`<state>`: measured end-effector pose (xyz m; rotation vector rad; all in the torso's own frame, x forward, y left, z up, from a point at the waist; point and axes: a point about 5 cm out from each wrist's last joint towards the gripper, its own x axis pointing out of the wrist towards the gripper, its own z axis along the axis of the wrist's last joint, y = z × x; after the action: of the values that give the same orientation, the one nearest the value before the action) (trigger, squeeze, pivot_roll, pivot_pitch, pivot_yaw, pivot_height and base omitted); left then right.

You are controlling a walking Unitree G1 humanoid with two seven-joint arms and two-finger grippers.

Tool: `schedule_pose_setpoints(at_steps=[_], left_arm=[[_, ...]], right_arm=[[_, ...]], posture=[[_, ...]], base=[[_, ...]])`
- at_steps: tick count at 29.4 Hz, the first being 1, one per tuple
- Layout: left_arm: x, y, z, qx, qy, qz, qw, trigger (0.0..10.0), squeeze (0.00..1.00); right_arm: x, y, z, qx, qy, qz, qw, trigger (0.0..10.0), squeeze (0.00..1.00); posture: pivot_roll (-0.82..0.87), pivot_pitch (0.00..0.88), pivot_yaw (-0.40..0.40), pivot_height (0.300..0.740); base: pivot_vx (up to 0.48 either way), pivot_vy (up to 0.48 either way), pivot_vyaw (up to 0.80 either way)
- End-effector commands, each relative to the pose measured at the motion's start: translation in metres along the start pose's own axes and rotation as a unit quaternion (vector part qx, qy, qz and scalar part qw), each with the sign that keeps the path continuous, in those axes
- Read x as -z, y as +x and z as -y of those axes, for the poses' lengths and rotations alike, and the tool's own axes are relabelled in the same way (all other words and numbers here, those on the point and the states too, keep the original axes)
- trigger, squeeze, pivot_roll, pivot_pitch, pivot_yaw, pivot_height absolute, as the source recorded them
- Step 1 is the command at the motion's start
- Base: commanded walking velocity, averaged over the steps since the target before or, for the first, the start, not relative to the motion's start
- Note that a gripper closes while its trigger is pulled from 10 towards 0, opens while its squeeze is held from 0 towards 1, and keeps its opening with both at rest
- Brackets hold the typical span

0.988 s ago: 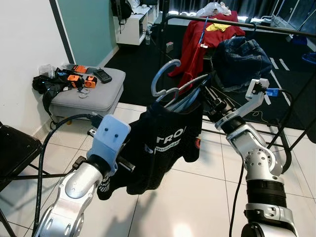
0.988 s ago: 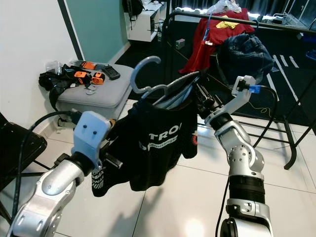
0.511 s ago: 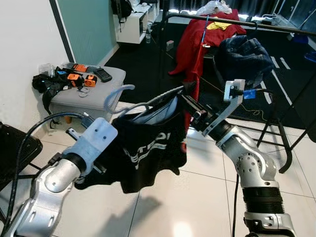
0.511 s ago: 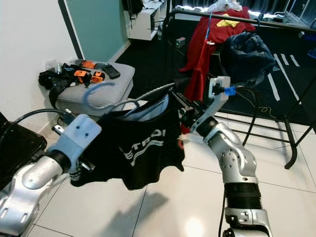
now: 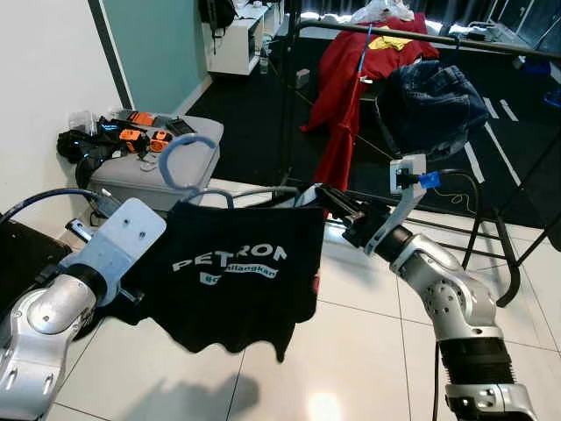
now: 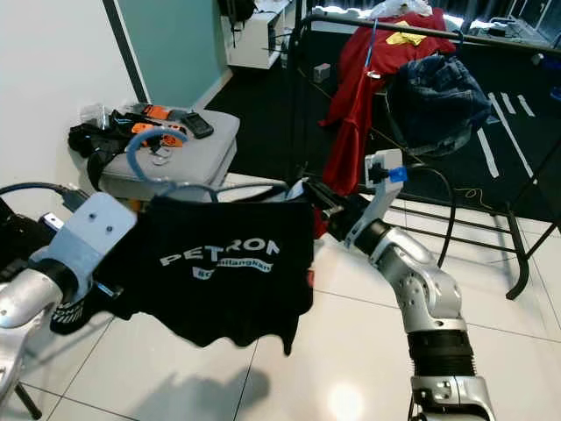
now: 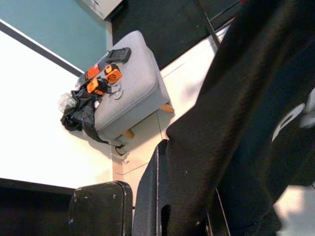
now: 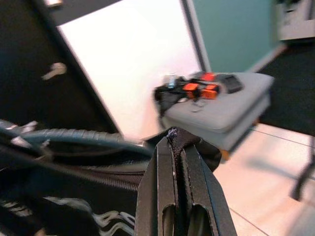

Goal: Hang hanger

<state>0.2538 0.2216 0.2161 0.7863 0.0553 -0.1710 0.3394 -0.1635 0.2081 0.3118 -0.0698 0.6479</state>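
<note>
A black T-shirt (image 5: 232, 272) with white PETRON lettering hangs on a grey hanger whose pale blue hook (image 5: 180, 156) stands up at the left. My right gripper (image 5: 331, 204) is shut on the shirt's cloth beside the hanger's right end; the right wrist view shows its fingers (image 8: 174, 187) pressed together. My left gripper (image 5: 136, 276) holds the shirt's left side, with its fingers (image 7: 147, 196) mostly buried in black cloth. The shirt is stretched flat between both arms, front facing me. Farther back is the dark clothes rail (image 5: 438, 40), carrying a red garment (image 5: 346, 79) and jeans (image 5: 429, 105).
A grey ottoman (image 5: 175, 175) with orange tools and black straps stands at the left by the white wall. A black chair (image 5: 22, 263) is at my near left. The rail's legs (image 5: 504, 263) reach onto the tiled floor at the right.
Both arms swung the hanger and shirt left and lower. The shirt turned to face me flat, and the hook moved from upper centre to the left.
</note>
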Motion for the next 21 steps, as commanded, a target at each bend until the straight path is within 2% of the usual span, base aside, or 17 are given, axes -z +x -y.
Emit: schedule_pose_setpoints(at_steps=[1,2,5,9,14,15,16,17,18,19,20,21], left_arm=[[0.005,-0.003,-0.005,-0.002,0.019,-0.014,1.0,10.0,0.0],[0.004,-0.004,-0.002,0.02,0.048,-0.014,0.999,10.0,0.0],[0.002,-0.004,0.003,0.037,0.065,-0.01,0.997,10.0,0.0],[-0.009,0.002,0.017,0.052,0.051,0.011,0.997,10.0,0.0],[-0.016,0.006,0.026,0.062,0.039,0.024,0.997,10.0,0.0],[-0.021,0.01,0.034,0.07,0.027,0.034,0.997,10.0,0.0],[-0.021,0.01,0.034,0.07,0.027,0.034,0.997,10.0,0.0],[-0.028,0.014,0.042,0.076,0.014,0.046,0.996,10.0,0.0],[-0.028,0.014,0.042,0.076,0.014,0.046,0.996,10.0,0.0],[-0.036,0.019,0.048,0.083,0.003,0.059,0.995,10.0,0.0],[-0.036,0.019,0.048,0.083,0.003,0.059,0.995,10.0,0.0],[-0.04,0.021,0.052,0.087,-0.003,0.067,0.994,10.0,0.0]], right_arm=[[-0.008,-0.004,0.008,0.024,-0.012,0.016,0.999,0.0,0.0],[-0.01,-0.004,0.012,0.034,-0.017,0.017,0.999,0.0,0.0],[-0.009,-0.003,0.008,0.026,-0.017,0.016,0.999,0.0,0.0],[-0.004,0.003,-0.004,-0.002,-0.009,0.014,1.0,0.0,0.0],[0.0,0.007,-0.013,-0.021,-0.004,0.012,1.0,0.0,0.0],[0.005,0.009,-0.021,-0.04,-0.003,0.004,0.999,0.0,0.0],[0.005,0.009,-0.021,-0.04,-0.003,0.004,0.999,0.0,0.0],[0.011,0.012,-0.032,-0.062,0.001,-0.004,0.998,0.0,0.0],[0.011,0.012,-0.032,-0.062,0.001,-0.004,0.998,0.0,0.0],[0.019,0.014,-0.044,-0.086,0.004,-0.013,0.996,0.0,0.0],[0.019,0.014,-0.044,-0.086,0.004,-0.013,0.996,0.0,0.0],[0.023,0.016,-0.052,-0.101,0.006,-0.019,0.995,0.0,0.0]], posture=[[-0.04,0.096,-0.028,0.74],[-0.04,0.094,-0.031,0.74],[-0.03,0.092,-0.033,0.74],[-0.03,0.089,-0.033,0.74],[-0.03,0.09,-0.032,0.74],[-0.03,0.09,-0.032,0.74],[-0.03,0.09,-0.032,0.74],[-0.04,0.092,-0.031,0.74],[-0.04,0.092,-0.031,0.74],[-0.04,0.093,-0.028,0.74],[-0.04,0.093,-0.028,0.74],[-0.04,0.093,-0.028,0.74]], base=[[0.0,0.0,0.0],[0.0,0.0,0.0],[0.0,0.0,0.0],[0.0,0.0,0.0],[0.0,0.0,0.0],[0.0,0.0,0.0],[0.0,0.0,0.0],[0.0,0.0,0.0],[0.0,0.0,0.0],[0.0,0.0,0.0],[0.0,0.0,0.0],[0.0,0.0,0.0]])
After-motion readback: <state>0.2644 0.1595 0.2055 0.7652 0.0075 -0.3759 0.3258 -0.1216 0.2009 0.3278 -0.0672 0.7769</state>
